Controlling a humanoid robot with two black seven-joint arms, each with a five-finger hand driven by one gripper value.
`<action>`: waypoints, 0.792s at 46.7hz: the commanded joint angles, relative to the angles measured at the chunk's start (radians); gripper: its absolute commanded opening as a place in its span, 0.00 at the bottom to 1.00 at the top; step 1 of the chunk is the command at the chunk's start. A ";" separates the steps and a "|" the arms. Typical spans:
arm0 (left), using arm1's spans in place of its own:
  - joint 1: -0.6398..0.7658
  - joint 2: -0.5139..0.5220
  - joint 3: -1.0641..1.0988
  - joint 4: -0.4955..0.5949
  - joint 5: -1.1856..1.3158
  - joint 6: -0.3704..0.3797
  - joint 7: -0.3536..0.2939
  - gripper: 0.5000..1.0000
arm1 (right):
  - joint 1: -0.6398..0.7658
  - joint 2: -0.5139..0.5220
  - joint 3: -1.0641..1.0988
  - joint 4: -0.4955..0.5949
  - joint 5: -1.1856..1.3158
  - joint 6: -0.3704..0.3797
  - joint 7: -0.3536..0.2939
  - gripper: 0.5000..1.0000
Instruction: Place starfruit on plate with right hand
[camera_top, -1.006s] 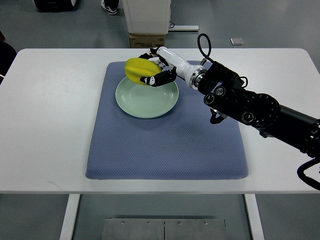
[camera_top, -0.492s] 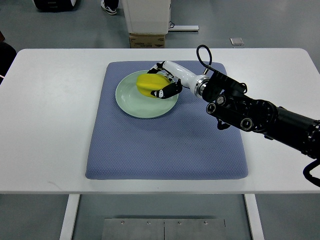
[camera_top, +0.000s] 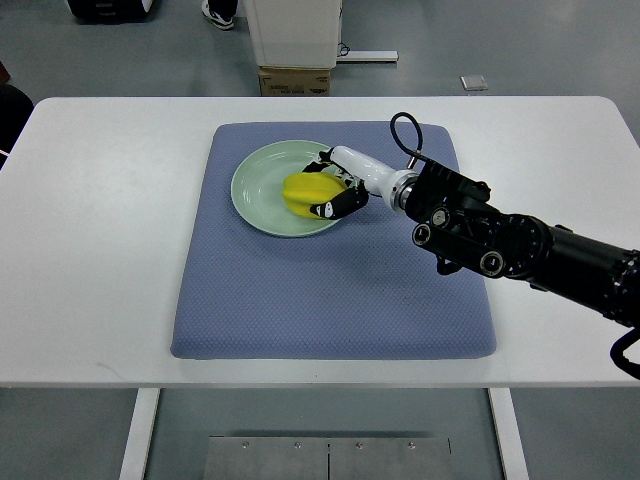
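Starfruit (camera_top: 303, 192) sits over the right half of the plate (camera_top: 255, 185), on a blue mat (camera_top: 330, 290) on the table (camera_top: 90, 250). Right hand (camera_top: 335, 190) has its fingers wrapped around the fruit.

The right arm (camera_top: 500, 240) slants in from the right edge across the blue mat (camera_top: 330, 290), blocking that side of the plate (camera_top: 255, 190). The right hand (camera_top: 335, 190) and starfruit (camera_top: 305, 192) fill the plate's right half; its left half lies bare. The mat's near part and the white surface (camera_top: 100, 240) to the left are open for passing.
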 joint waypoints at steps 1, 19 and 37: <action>0.000 0.000 0.001 0.000 0.000 0.000 0.001 1.00 | -0.002 0.000 0.000 0.000 0.000 0.000 -0.006 0.30; 0.000 0.000 0.001 0.000 0.000 0.000 0.001 1.00 | -0.002 0.000 0.011 0.020 0.077 -0.002 0.002 1.00; 0.000 0.000 -0.001 0.000 0.000 0.000 0.001 1.00 | 0.001 0.000 0.155 0.020 0.077 -0.003 0.002 1.00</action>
